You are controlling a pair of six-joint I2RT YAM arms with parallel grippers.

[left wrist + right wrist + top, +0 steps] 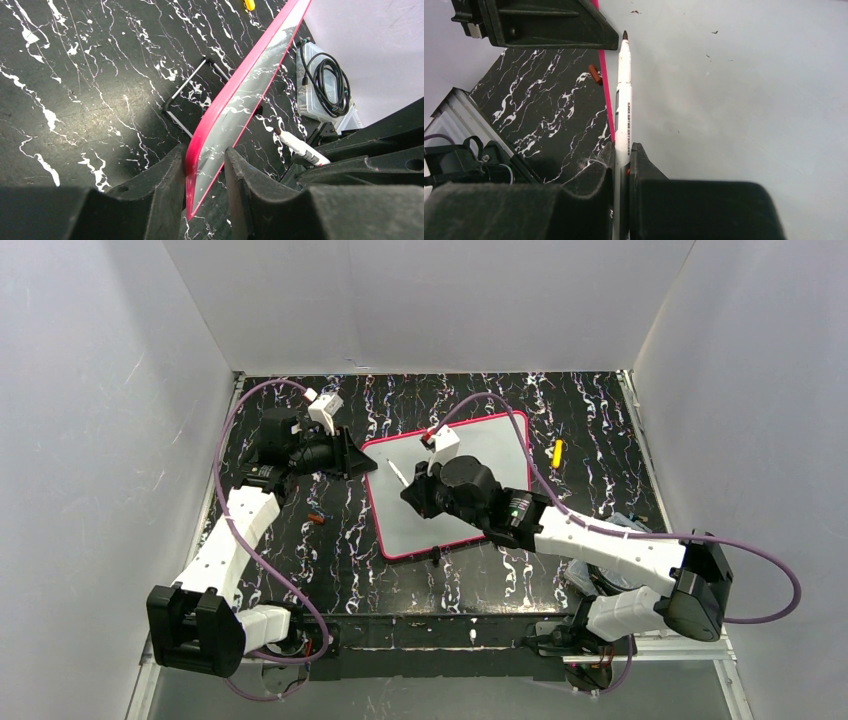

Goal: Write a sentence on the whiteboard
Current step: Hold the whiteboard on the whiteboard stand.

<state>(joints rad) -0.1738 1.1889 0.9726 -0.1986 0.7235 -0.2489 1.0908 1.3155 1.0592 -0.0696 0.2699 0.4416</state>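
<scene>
The whiteboard (pixel 405 520) with its thin pink frame lies tilted on the black marbled table. Its white face (pixel 734 100) shows only a few dark specks, and no sentence is visible on it. My left gripper (pixel 362 462) straddles the board's left corner. In the left wrist view the pink edge (pixel 240 95) runs between the jaws of that gripper (pixel 205 155): the left finger touches the frame, and a gap remains at the right finger. My right gripper (pixel 622 146) is shut on a white marker (pixel 624 100) with its dark tip over the board's left edge (pixel 398 473).
A brown pen cap (pixel 316 518) lies on the table left of the board. A yellow object (pixel 557 453) lies to its right. A clear box holding a coiled black cable (pixel 320 80) sits at the right edge. A thin wire stand (pixel 190 90) shows beneath the board.
</scene>
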